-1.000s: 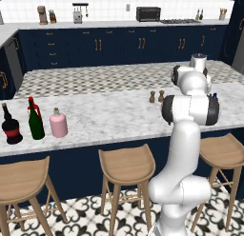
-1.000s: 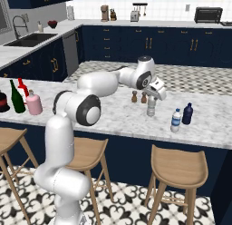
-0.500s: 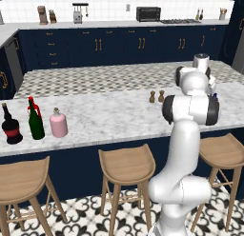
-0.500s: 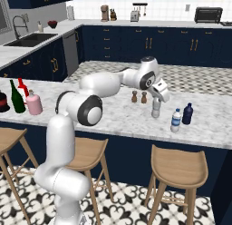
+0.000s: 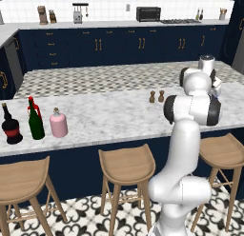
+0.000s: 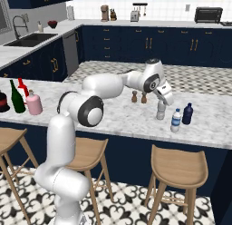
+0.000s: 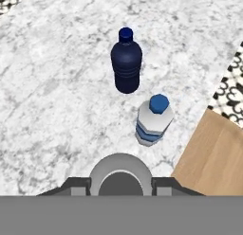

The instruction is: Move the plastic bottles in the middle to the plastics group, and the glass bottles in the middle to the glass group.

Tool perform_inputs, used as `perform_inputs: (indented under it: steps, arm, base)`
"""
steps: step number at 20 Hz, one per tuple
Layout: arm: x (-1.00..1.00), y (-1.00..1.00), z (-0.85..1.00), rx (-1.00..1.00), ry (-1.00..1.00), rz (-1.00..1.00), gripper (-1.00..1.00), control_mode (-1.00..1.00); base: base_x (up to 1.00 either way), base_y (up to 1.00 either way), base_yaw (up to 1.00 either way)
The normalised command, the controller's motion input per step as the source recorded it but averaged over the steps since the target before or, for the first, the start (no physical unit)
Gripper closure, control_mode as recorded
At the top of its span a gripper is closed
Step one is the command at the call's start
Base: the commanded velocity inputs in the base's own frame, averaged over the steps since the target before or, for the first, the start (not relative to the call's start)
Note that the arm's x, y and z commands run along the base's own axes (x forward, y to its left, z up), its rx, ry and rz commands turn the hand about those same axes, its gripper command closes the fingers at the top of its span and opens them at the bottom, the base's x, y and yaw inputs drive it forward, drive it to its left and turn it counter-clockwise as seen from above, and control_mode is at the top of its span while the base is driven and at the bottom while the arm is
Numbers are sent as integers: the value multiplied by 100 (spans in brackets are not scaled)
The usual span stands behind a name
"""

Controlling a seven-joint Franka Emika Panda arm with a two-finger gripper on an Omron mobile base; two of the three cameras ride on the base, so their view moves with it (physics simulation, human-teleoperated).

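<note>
My gripper (image 6: 162,101) is shut on the neck of the small pale grey plastic bottle (image 6: 161,110), holding it upright low over the marble counter (image 6: 122,115). In the hand view the bottle's round top (image 7: 121,175) sits between my fingertips. The clear blue-capped water bottle (image 6: 176,120) (image 7: 153,120) stands just to the right of it. Far to the left stand the dark green wine bottle (image 5: 35,123) and the pink flask (image 5: 58,124), beside the red bottle (image 5: 31,102) and the black bottle (image 5: 10,127).
A dark blue bottle (image 6: 187,114) (image 7: 126,63) stands behind the water bottle. Two small brown shakers (image 6: 138,97) stand just left of my gripper. Wooden stools (image 6: 176,167) line the counter's front edge, one of them below the edge in the hand view (image 7: 213,153).
My gripper has carried the grey plastic bottle to the right and slightly down, closer to the water bottle. The bottles on the left have not moved.
</note>
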Motion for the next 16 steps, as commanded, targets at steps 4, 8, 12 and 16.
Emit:
perform_inputs:
  steps: [4,8,12,16]
  arm:
    - [0,0,-15,0,-8,0,100,-100]
    - [0,0,-40,0,-1,-1,100,-100]
    - [0,0,-26,-1,0,-1,100,-100]
    - [0,0,-1,-6,0,0,100,-100]
  base:
    - [0,0,0]
    - [0,0,0]
    - [0,0,0]
    - [0,0,0]
